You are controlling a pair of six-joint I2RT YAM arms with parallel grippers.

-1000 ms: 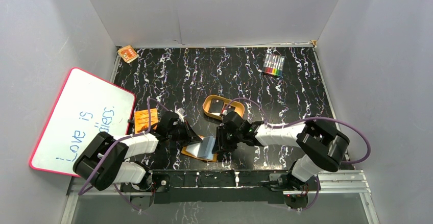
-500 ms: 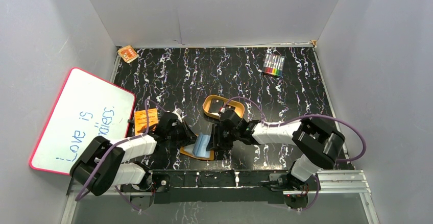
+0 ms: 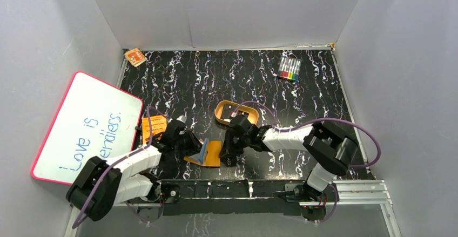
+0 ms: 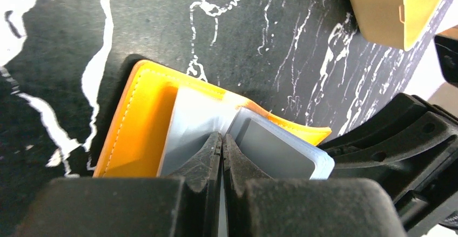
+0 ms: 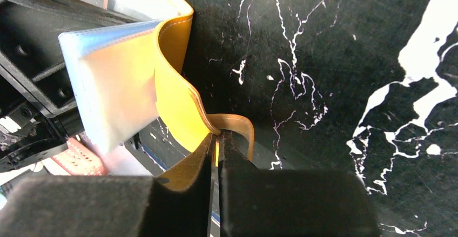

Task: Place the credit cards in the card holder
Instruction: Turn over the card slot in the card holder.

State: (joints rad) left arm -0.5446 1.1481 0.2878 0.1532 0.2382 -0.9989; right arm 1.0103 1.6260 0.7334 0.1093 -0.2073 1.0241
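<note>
Tabletop (image 3: 302, 107): arms angled inward; left tool (image 4: 222, 140), right tool (image 5: 217, 140) pinch card holder (image 3: 211, 153).

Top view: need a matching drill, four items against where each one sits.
Things:
1. card holder
2. marker set
3. whiteboard
4. tan tray

Places:
a. far right, towards the back
b. leaning at the far left
c. pinched by the left gripper and the right gripper
d. just beyond the right gripper

Pairs: 1-c, 2-a, 3-b, 4-d
</note>
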